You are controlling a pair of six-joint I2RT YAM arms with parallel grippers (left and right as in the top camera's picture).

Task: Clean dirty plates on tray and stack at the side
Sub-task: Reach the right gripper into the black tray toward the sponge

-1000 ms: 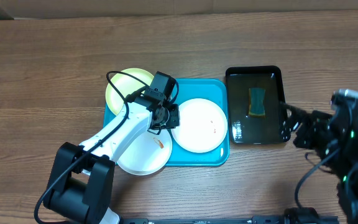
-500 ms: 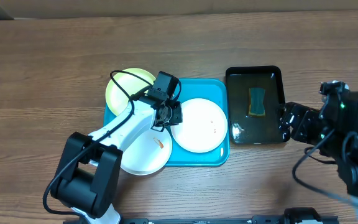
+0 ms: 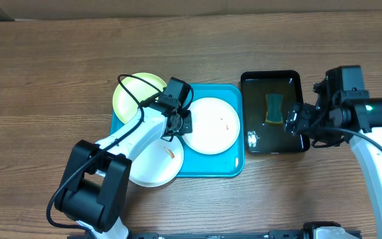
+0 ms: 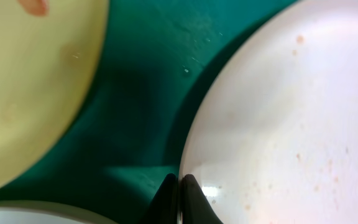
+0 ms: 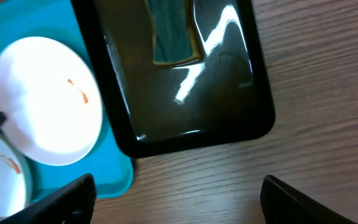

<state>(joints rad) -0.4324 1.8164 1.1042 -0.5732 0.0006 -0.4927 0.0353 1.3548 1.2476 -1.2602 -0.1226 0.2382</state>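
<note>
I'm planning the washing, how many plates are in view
3. A round lime-green plastic plate sits at the turquoise plastic tray's far-left corner; a round white plastic plate on its right half; another white plate overhangs its near-left edge, partly hidden by the left arm.

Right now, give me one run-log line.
left fingers: shut on round white plastic plate rim | right fingers: open by glossy black rectangular basin | stacking: not started
</note>
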